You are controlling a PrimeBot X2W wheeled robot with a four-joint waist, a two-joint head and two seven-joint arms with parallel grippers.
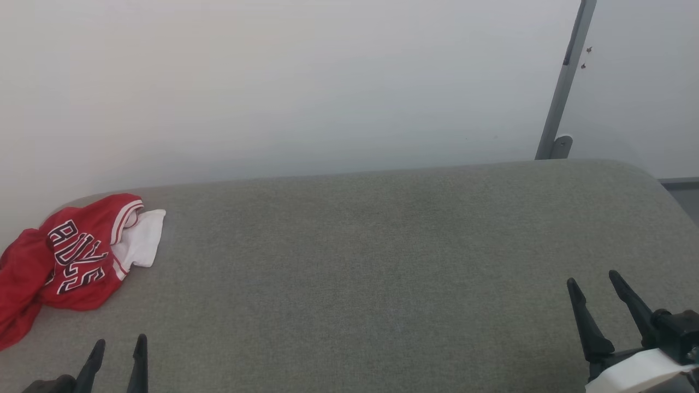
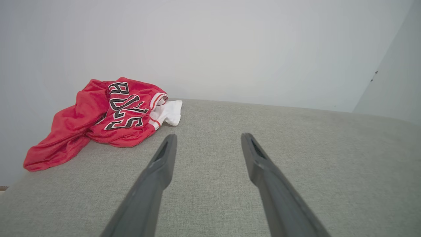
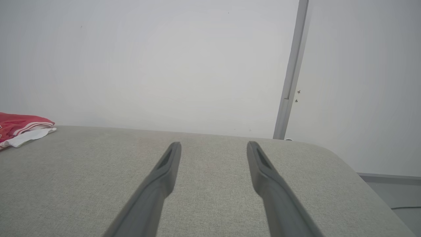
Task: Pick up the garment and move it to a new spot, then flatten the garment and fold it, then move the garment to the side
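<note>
You are at the very start, by the look of it: none of the task's steps shows as done. The garment lies in a crumpled heap at the far left corner of the desk, close to the wall, so the pick-up, the move to a new spot, the flattening, the fold and the final shift to the side are all left for you.

Your left pincer sits at the near edge on the left, fingers spread apart and holding nothing, short of the heap and not touching it. Your right pincer is near the right end of the desk, well apart from the garment, fingers likewise spread and empty.

The garment is red, bunched and creased, with black white-outlined lettering turned sideways and broken by folds. A white sleeve pokes out on the side facing the middle of the desk, beside a red-white striped trim band. A loose red tail trails toward the desk's left edge; whether it hangs over, you cannot tell from here.
</note>
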